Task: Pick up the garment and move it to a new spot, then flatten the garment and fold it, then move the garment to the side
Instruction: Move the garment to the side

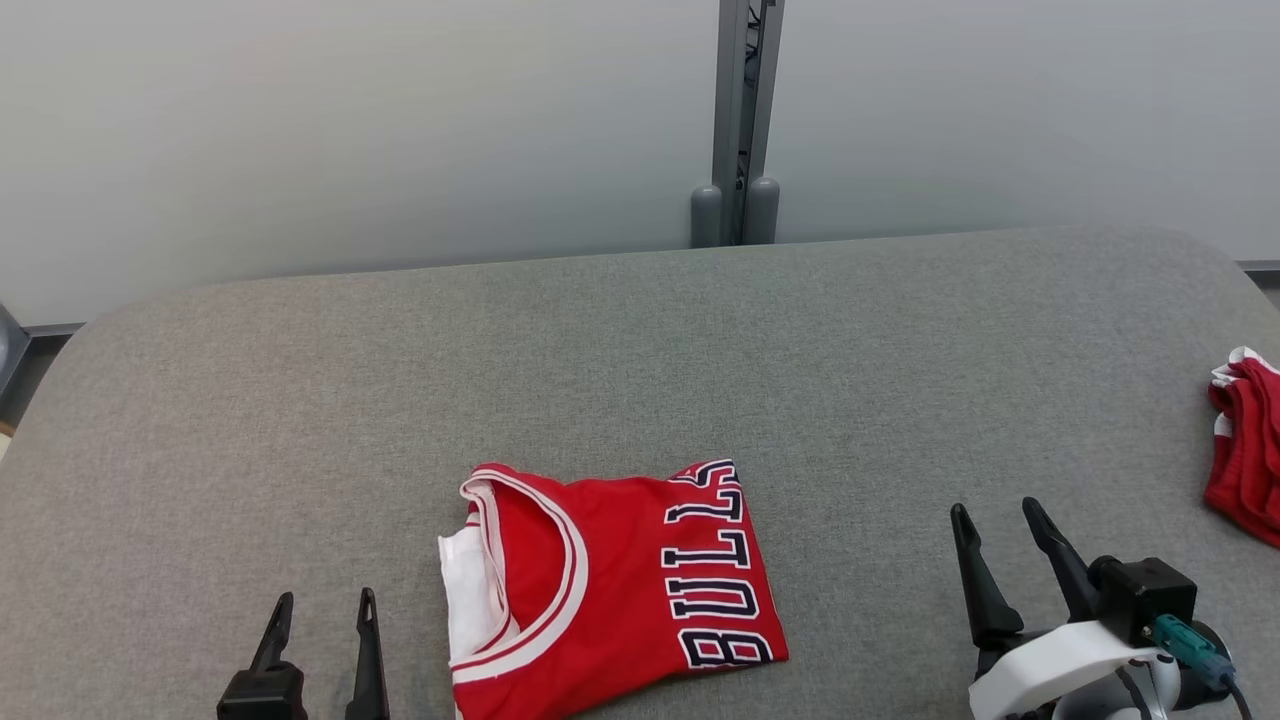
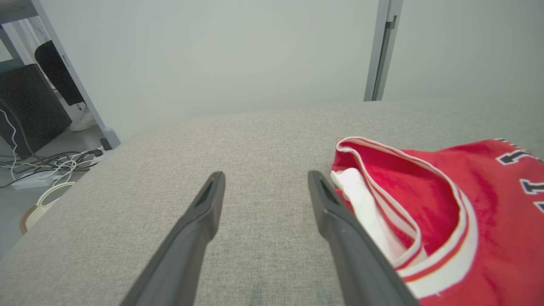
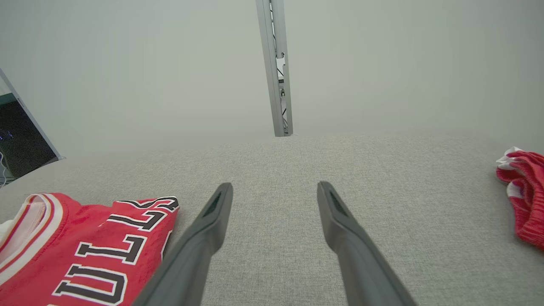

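1. From the head, you see the jersey (image 1: 610,575) folded into a rough square on the grey cushion (image 1: 640,350). It lies near the front edge, between your two claws. It is red, with a white-trimmed neckline, white lining showing at its left, and "BULLS" in dark letters along its right side. The left claw (image 1: 326,595) and right claw (image 1: 995,505) both stand spread and empty, clear of the cloth. A second red bundle (image 1: 1245,450) sits at the far right.
2. From the left wrist, your left claw (image 2: 265,174) gapes over bare cushion, with the jersey's collar (image 2: 425,199) just beside it on that view's right.
3. From the right wrist, your right claw (image 3: 274,185) gapes over bare cushion. The jersey (image 3: 85,246) lies on that view's left, and the red bundle (image 3: 525,199) is well apart on its right.
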Controlling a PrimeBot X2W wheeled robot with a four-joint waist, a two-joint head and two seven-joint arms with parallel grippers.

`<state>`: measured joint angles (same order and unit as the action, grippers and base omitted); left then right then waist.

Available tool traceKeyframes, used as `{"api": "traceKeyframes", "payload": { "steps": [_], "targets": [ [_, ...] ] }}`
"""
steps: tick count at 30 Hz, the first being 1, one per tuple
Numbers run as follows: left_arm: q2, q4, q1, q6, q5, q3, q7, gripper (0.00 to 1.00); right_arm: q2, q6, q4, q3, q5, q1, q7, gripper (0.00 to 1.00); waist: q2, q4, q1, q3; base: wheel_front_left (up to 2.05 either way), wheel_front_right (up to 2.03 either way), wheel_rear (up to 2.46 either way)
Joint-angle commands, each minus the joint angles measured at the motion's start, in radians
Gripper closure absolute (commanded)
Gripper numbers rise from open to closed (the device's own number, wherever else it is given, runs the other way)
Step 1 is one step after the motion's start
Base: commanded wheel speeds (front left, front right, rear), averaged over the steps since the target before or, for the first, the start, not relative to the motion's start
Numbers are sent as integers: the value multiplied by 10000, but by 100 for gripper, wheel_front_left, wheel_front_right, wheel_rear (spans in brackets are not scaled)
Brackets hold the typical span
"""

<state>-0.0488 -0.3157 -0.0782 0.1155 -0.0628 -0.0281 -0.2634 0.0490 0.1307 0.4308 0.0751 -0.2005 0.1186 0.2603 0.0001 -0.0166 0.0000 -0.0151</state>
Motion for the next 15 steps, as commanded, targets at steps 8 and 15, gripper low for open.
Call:
{"api": "traceKeyframes", "payload": {
  "steps": [8,15],
  "targets": [
    [-42,-80,-135,-97,-1,131,-8,0,47,0,-138,21,-39,-213,62,0,-1,-29,0,-114,0,0,0],
    [-43,-68,-50,-55,-30,62,-8,0,50,0,-53,288,-145,-238,62,0,-1,104,0,-35,0,0,0]
  ]
}}
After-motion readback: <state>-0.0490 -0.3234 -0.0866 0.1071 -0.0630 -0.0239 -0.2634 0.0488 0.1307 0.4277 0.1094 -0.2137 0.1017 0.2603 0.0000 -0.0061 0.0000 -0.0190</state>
